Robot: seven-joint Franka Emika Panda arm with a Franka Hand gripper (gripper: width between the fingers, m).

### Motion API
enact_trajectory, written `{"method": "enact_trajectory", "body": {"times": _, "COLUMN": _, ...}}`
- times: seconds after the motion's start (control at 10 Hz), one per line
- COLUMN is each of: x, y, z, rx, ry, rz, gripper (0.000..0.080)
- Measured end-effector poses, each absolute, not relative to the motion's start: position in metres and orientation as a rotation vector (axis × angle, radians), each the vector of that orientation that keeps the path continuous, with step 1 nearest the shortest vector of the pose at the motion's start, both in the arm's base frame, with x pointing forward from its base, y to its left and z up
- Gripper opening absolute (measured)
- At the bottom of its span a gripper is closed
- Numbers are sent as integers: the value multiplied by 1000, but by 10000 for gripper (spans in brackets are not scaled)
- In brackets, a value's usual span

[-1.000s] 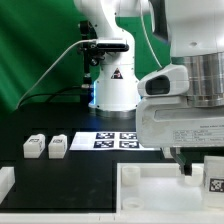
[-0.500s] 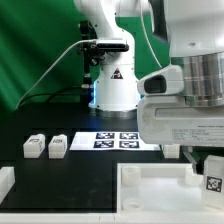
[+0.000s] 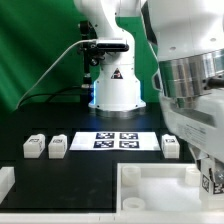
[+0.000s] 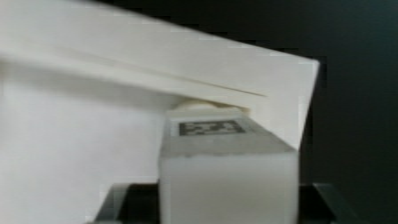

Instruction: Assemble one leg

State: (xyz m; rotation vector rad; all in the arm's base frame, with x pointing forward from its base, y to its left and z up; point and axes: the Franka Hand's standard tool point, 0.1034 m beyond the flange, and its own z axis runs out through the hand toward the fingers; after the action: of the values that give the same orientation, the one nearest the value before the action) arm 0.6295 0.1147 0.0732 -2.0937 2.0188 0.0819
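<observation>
My gripper (image 3: 209, 184) is shut on one leg (image 3: 207, 181), a small white block with a square tag, and holds it at the exterior view's far right, low over the white rimmed tabletop (image 3: 150, 176). In the wrist view the leg (image 4: 222, 165) stands between my dark fingers (image 4: 132, 203), its far end at a corner of the tabletop (image 4: 107, 110). I cannot tell if it touches. Two more legs (image 3: 33, 146) (image 3: 57, 147) lie side by side on the black table at the left. Another leg (image 3: 171, 146) lies right of the marker board.
The marker board (image 3: 115, 140) lies flat behind the tabletop. The robot's base (image 3: 113, 85) stands behind it against a green backdrop. A white block (image 3: 5, 182) sits at the exterior view's lower left edge.
My gripper has turned with the leg in it. This fully uncovered the leg beside the marker board. The other legs have not moved.
</observation>
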Motion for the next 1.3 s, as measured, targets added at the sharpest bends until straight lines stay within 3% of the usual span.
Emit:
{"method": "enact_trajectory", "body": {"times": 0.4, "x": 629, "y": 119, "z": 73, "rx": -1883, "ry": 2182, "rz": 104, "gripper": 301}}
{"method": "enact_trajectory", "body": {"times": 0.5, "x": 629, "y": 119, "z": 73, "rx": -1890, "ry": 2177, "rz": 103, "gripper": 463}}
{"method": "enact_trajectory", "body": {"times": 0.6, "x": 628, "y": 120, "z": 73, "rx": -1965, "ry": 2110, "rz": 96, "gripper": 463}}
{"method": "enact_trajectory", "body": {"times": 0.7, "x": 627, "y": 124, "z": 74, "rx": -2119, "ry": 1980, "rz": 108, "gripper": 605}}
{"method": "enact_trajectory", "body": {"times": 0.8, "x": 627, "y": 128, "z": 77, "rx": -2339, "ry": 1773, "rz": 104, "gripper": 638}}
{"method": "enact_trajectory", "body": {"times": 1.3, "x": 629, "y": 128, "z": 78, "rx": -2712, "ry": 1142, "rz": 23, "gripper": 649}}
